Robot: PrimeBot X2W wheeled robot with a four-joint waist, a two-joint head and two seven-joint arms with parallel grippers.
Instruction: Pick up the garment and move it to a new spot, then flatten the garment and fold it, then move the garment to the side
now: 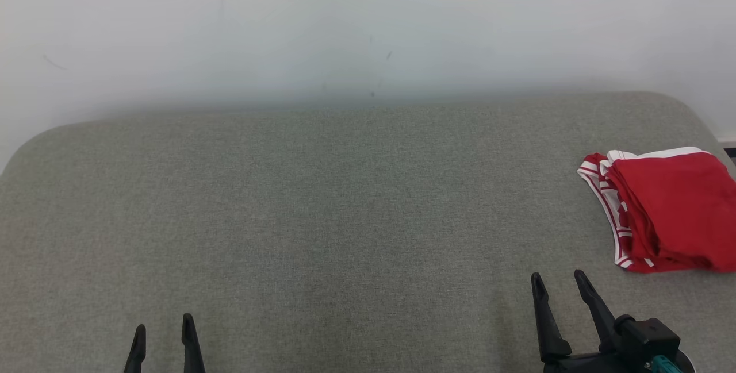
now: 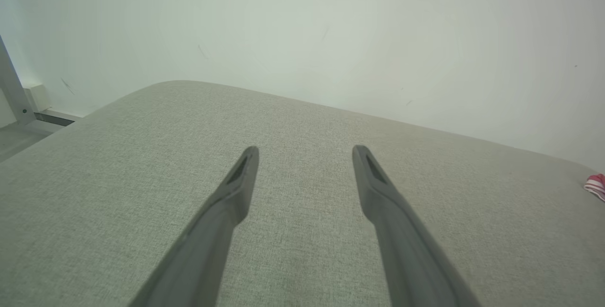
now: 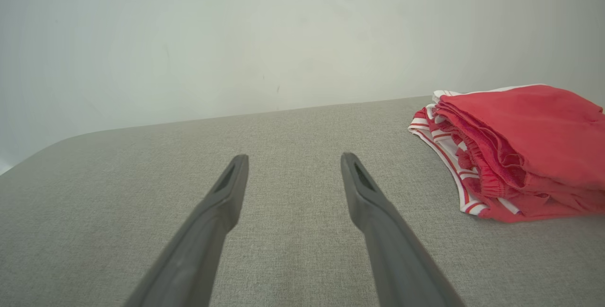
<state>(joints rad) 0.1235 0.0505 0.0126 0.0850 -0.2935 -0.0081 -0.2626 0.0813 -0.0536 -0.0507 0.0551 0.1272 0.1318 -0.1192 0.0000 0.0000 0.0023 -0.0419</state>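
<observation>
Although both pincers hang over the grey woven-fabric padded surface (image 1: 345, 200), neither one holds anything. The red cloth garment with white-and-red striped trim (image 1: 673, 212) lies folded in a thick layered stack on the right side of the surface, close to its rounded far right corner. The folded edges and striped bands face the middle of the surface, and a white band shows along the far edge of the stack. In the head view the garment's right side runs off the edge of the frame.

The right pincer (image 1: 558, 278) is above the near right part of the surface, its two long dark fingers spread apart with bare fabric showing between them. In the right wrist view the same pincer (image 3: 294, 158) gapes wide over the surface (image 3: 283, 127), with the garment (image 3: 520, 146) resting flat to its right and apart from the fingers.

The left pincer (image 1: 164, 327) is at the near left part of the surface, fingers parted. In the left wrist view it (image 2: 305, 151) stands wide over the surface (image 2: 142, 155), and a small corner of the garment (image 2: 596, 186) shows at the far right. A pale, lightly scuffed wall (image 1: 345, 28) rises behind the far edge of the surface.
</observation>
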